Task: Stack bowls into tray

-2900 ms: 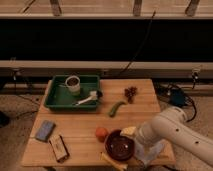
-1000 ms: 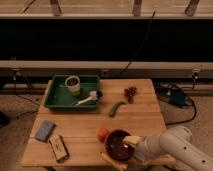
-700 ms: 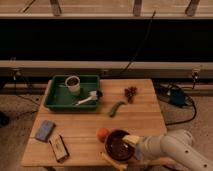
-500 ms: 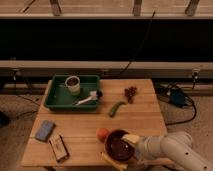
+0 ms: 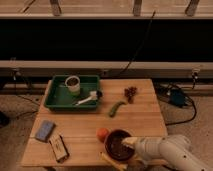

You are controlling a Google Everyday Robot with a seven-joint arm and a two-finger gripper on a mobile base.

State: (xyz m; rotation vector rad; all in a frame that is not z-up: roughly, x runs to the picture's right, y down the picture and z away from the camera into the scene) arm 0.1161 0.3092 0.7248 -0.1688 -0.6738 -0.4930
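Observation:
The dark maroon bowl [image 5: 116,145] stands upright near the front edge of the wooden table [image 5: 145,117]. A small bright orange round shape [image 5: 102,133], which looks like a fruit, touches its left rim. The dark green tray [image 5: 54,99] sits at the back left and holds a white cup [image 5: 73,84] and a white utensil [image 5: 87,98]. My gripper [image 5: 129,142] is at the maroon bowl's right rim. Its white arm [image 5: 165,150] reaches in from the lower right.
A green vegetable [image 5: 117,108] and dark red grapes [image 5: 131,92] lie mid-table behind the bowl. A grey-blue cloth [image 5: 44,130] and a brown bar [image 5: 59,148] lie front left. A yellow item [image 5: 112,161] pokes out under the bowl. Cables and a blue box [image 5: 177,97] lie on the floor at the right.
The arm has dropped lower and tilted, with my gripper still by the maroon bowl's right rim. The bowl and the tray have stayed in place.

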